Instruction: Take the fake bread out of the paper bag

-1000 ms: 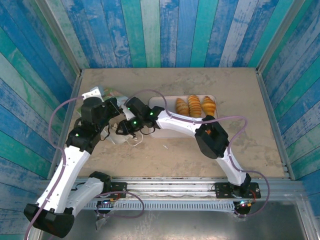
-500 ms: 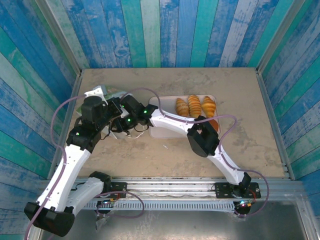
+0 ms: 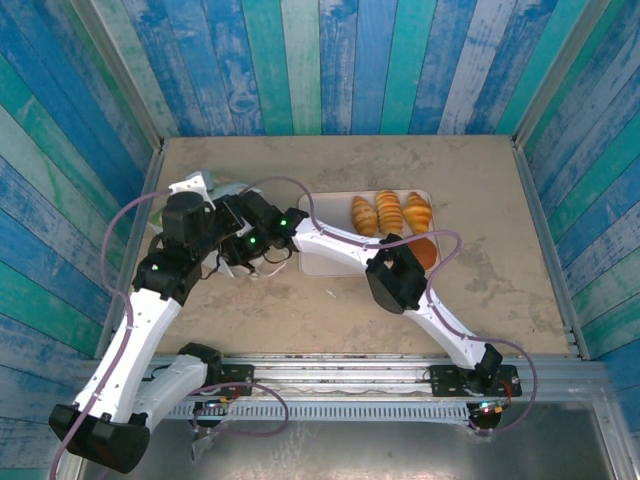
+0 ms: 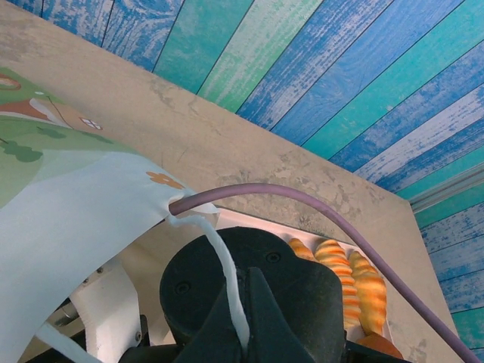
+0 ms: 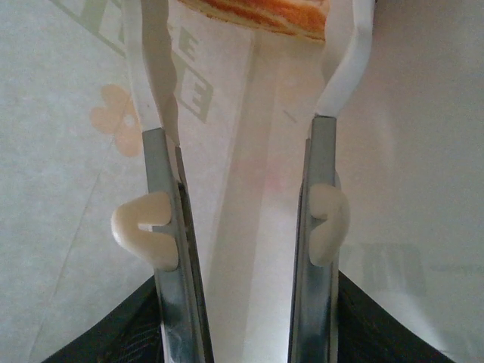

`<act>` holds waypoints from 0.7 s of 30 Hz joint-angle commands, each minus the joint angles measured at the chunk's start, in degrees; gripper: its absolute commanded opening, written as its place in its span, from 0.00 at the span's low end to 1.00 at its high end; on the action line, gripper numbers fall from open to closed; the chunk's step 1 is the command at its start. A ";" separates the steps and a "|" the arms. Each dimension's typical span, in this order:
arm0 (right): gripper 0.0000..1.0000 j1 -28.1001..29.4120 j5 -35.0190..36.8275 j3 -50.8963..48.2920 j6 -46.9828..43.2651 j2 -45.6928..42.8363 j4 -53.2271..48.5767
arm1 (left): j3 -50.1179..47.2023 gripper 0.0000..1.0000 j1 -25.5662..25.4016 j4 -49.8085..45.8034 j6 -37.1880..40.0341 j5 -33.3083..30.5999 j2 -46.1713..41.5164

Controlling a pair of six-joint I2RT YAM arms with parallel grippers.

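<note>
Left fingers (image 4: 263,329) clamped shut on cord handle (image 4: 224,261) of paper bag (image 4: 68,219). Right fingers (image 5: 168,197) half-spread inside bag; fake bread (image 5: 257,13) at 12 o'clock between tips, contact indeterminate.

A beige, mottled tabletop (image 3: 480,180) carries the bag (image 4: 68,212) at its left and, just beside it, a pale tray (image 3: 328,207) near the middle.

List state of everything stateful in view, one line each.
left pincer: shut on cord handle.
right pincer: open, straddling fake bread, grip not evident.
paper bag: at least one bread inside.
tray: three croissants, one bun on it.
</note>
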 commanded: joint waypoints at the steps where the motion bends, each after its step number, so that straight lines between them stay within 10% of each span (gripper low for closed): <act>1: 0.47 0.41 1.05 2.82 -0.87 1.67 -0.27 | 0.38 0.00 -0.39 2.65 0.20 2.85 0.05; 21: 0.24 0.29 10.30 -15.31 0.80 -14.07 4.25 | -0.79 0.00 -0.32 -2.17 -2.42 -10.03 -2.76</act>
